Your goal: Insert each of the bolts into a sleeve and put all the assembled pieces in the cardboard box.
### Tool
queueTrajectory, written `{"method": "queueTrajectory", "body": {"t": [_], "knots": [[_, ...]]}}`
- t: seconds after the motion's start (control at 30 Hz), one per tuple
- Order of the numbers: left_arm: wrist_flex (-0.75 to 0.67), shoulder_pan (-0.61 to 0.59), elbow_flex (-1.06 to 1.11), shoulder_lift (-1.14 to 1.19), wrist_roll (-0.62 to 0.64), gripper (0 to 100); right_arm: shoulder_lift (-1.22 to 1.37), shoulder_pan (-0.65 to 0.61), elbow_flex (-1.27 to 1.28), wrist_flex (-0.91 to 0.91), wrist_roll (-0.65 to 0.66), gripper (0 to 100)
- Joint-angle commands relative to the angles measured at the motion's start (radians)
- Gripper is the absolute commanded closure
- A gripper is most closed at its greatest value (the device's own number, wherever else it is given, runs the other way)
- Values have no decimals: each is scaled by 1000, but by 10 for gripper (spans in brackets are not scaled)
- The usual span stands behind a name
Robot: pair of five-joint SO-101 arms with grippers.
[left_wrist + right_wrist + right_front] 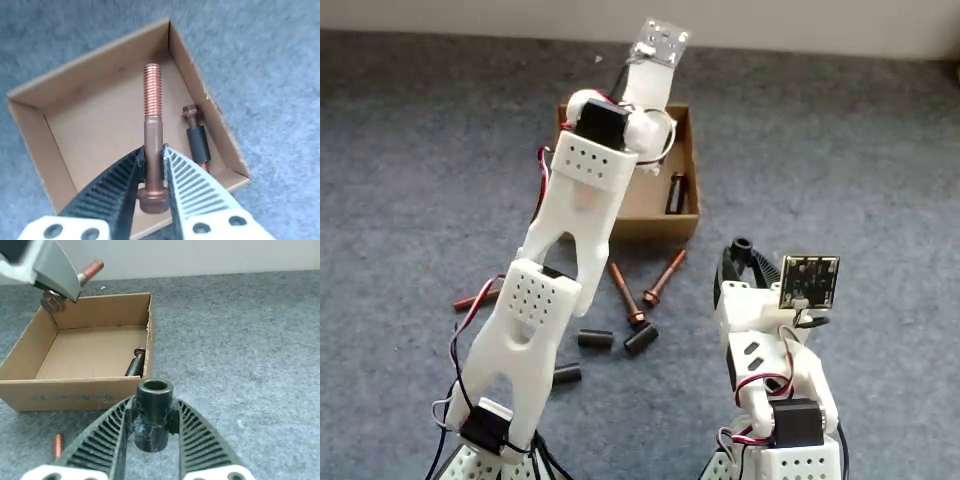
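High view, looking down on a grey carpet (860, 150): we see the cardboard box (655, 228) lying open toward the carpet's far edge, about midway across. Our left gripper (153, 150) hangs over the box, its fingers clamped on the smooth shank of a copper-coloured bolt (152, 100), close to the head. The threaded end points away from the gripper, above the box floor. Inside the box, one assembled piece (196, 137), a bolt wearing a black sleeve, lies along the wall toward the carpet's right edge. Our right gripper (154, 407) sits on the near side of the box, off its right corner. It pinches a black sleeve (152, 412) that stands upright with its open bore facing up. Between the box and the carpet's near edge we count three loose bolts (625, 292) and three loose sleeves (595, 339) lying flat. One bolt's head lies just beside a sleeve.
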Motion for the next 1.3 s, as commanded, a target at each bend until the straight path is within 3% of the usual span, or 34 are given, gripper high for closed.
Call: {"method": "queueTrajectory", "body": {"t": [0.0,0.5,0.63,0.83,1.0,1.27], "knots": [[8,-21,33,-182,-48,995,-16,7,-16,1,5,993],[0,-25,955,-924,-115,995,-13,7,-15,1,6,993],[-3,-74,1205,-1102,-117,995,-13,7,-15,1,6,993],[-166,-226,1604,-1320,-107,995,-13,7,-15,1,8,993],[-331,-331,1900,-1457,54,993,-13,7,-15,1,8,993],[-494,-341,2124,-1526,347,994,-15,7,-15,1,9,993]]}}
